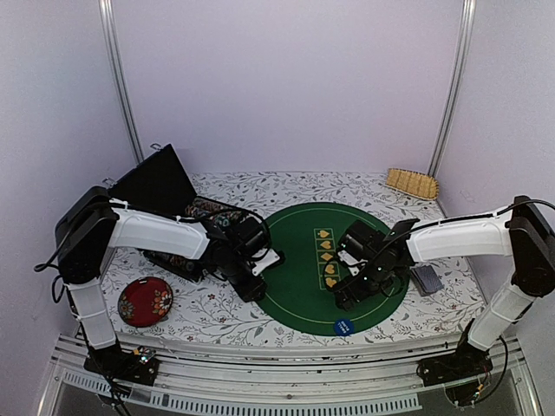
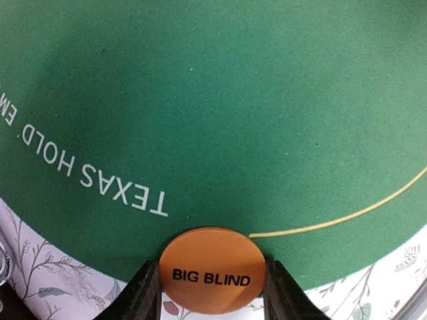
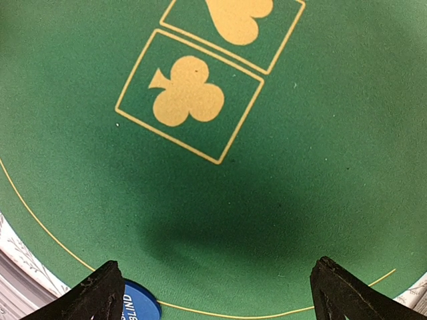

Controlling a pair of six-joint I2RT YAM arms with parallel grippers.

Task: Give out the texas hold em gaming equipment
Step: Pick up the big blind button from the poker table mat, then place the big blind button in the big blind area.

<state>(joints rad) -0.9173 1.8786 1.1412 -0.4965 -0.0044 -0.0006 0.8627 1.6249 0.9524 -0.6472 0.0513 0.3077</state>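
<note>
My left gripper [image 2: 212,288] is shut on an orange round marker disc [image 2: 212,267] printed "BIG BLIND", held by its edges over the left rim of the green round "TEXAS HOLD'EM" mat [image 2: 220,120]. In the top view the left gripper [image 1: 252,288] sits at the mat's [image 1: 299,286] left edge and hides the disc. My right gripper [image 3: 220,300] is open and empty, low over the mat's near part [image 1: 349,299]. A blue marker disc [image 1: 343,327] lies on the mat's near rim, beside the right gripper's left finger [image 3: 100,293]. A grey-blue card deck [image 1: 425,279] lies right of the mat.
An open black case [image 1: 156,182] with patterned contents stands at the back left. A dark red floral dish [image 1: 145,302] lies at the front left. A tan woven piece [image 1: 411,183] lies at the back right. Yellow suit boxes [image 1: 327,257] mark the mat's middle.
</note>
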